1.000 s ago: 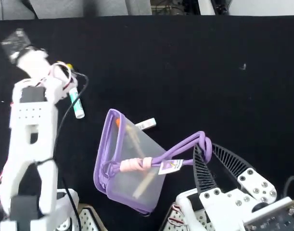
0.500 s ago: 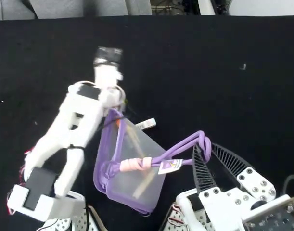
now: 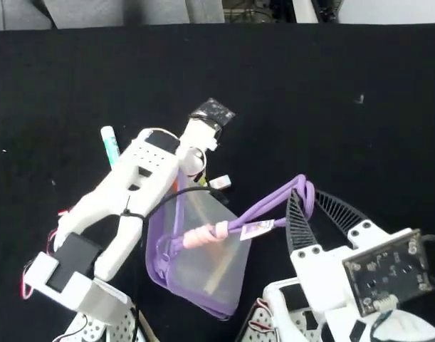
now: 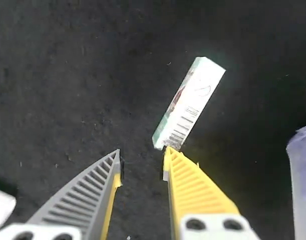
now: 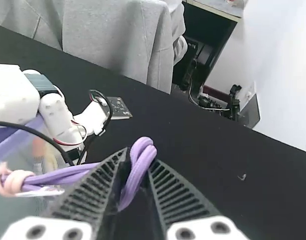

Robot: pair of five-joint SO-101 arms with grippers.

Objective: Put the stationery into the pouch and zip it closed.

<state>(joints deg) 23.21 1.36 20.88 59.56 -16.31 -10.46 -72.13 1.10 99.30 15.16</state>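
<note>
The translucent pouch (image 3: 203, 253) with purple trim lies at the near middle of the table, with long stationery pieces inside it. Its purple strap (image 3: 274, 203) runs to my right gripper (image 5: 135, 165), whose black fingers are shut on the strap's loop (image 5: 141, 150). My left gripper (image 4: 141, 157) is open just above the table by the pouch's far edge. A small white and green eraser (image 4: 189, 103) lies right beyond its yellow fingertip (image 4: 172, 156); it also shows as the eraser (image 3: 219, 182) beside the pouch. A green and white pen (image 3: 110, 146) lies to the left of the left arm (image 3: 142, 174).
The black table cloth (image 3: 331, 92) is bare at the back and right. Grey fabric (image 5: 112, 40) and a dark cabinet stand beyond the far edge. The right arm's base (image 3: 359, 285) sits at the near edge, just right of the middle.
The left arm has swung from the far left, by the pen, over to the right and now hangs over the eraser. The right gripper has barely moved.
</note>
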